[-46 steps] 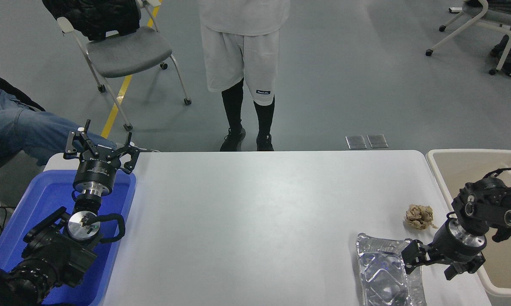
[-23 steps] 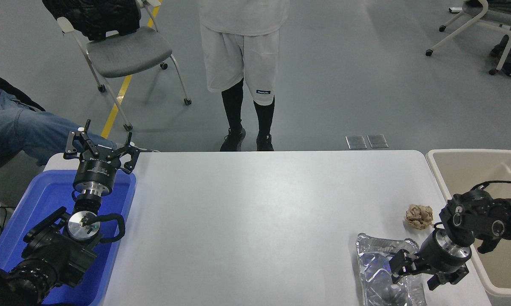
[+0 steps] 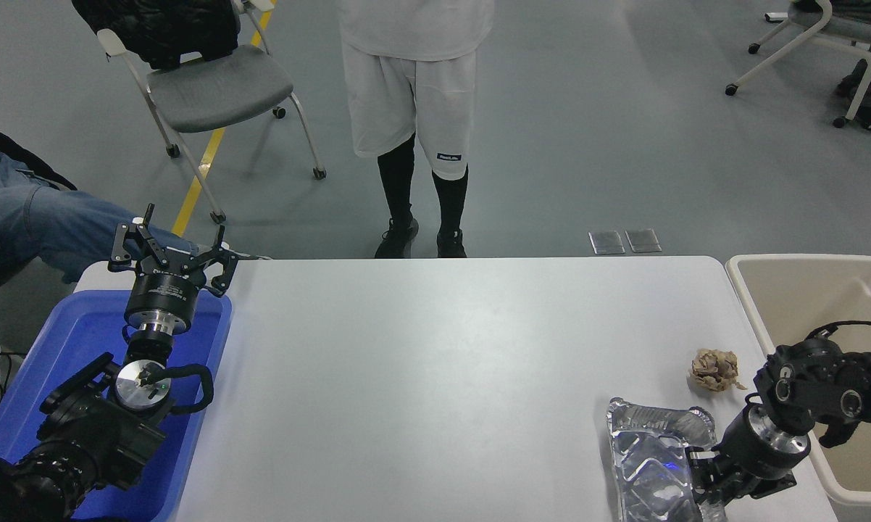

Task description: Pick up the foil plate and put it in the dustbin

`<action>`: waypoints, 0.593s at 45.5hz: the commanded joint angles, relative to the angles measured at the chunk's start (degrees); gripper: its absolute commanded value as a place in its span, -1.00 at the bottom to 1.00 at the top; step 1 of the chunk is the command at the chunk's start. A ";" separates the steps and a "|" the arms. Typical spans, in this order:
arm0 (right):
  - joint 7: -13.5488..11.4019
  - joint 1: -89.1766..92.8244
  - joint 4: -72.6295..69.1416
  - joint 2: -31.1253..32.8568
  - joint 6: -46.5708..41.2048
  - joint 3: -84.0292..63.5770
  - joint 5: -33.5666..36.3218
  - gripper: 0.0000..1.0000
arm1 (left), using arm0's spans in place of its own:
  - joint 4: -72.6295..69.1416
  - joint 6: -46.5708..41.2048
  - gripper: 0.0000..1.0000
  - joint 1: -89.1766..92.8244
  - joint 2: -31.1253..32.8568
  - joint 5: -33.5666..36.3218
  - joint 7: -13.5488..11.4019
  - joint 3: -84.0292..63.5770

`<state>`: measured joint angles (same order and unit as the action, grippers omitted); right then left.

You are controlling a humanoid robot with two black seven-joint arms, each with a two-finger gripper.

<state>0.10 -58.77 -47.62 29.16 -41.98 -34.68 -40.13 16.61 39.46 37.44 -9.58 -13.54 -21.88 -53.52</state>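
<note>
Resting flat on table (image 3: 435, 362): foil plate (image 3: 649, 464), right gripper (image 3: 703, 482) at its right rim, jaws' state indiscernible; left gripper (image 3: 171, 254) jaws spread.

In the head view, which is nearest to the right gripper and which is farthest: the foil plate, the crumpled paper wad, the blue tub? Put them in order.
From the right gripper:
1. Foil plate: directly at the gripper, at the table's near right corner.
2. Crumpled paper wad: on the table just beyond the plate.
3. Blue tub: at the table's far left side, under the parked left gripper.
</note>
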 commanded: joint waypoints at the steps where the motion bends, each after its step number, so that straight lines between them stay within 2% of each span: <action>1: -0.02 -0.21 -0.02 0.19 0.06 -0.56 1.54 -1.00 | 0.00 0.00 0.98 0.00 0.00 0.00 0.00 0.00; 6: -0.10 -0.21 -0.02 0.19 0.06 -0.74 4.09 -1.00 | 0.00 0.00 0.98 0.00 0.00 0.00 0.00 0.00; 11: -0.89 -0.73 -0.02 0.19 -0.03 -0.74 4.18 -1.00 | 0.00 0.00 0.98 0.00 0.00 0.00 0.00 0.00; 17: -0.98 -4.07 -1.07 2.39 -3.02 -0.83 4.54 -1.00 | 0.00 0.00 0.98 0.00 0.00 0.00 0.00 0.00; 27: -1.16 -10.30 -1.25 3.01 -3.02 -2.93 4.62 -1.00 | 0.00 0.00 0.98 0.00 0.00 0.00 0.00 0.00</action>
<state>-0.73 -63.41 -48.43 31.21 -44.02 -35.58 -36.07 16.61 39.47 37.44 -9.58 -13.53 -21.88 -53.52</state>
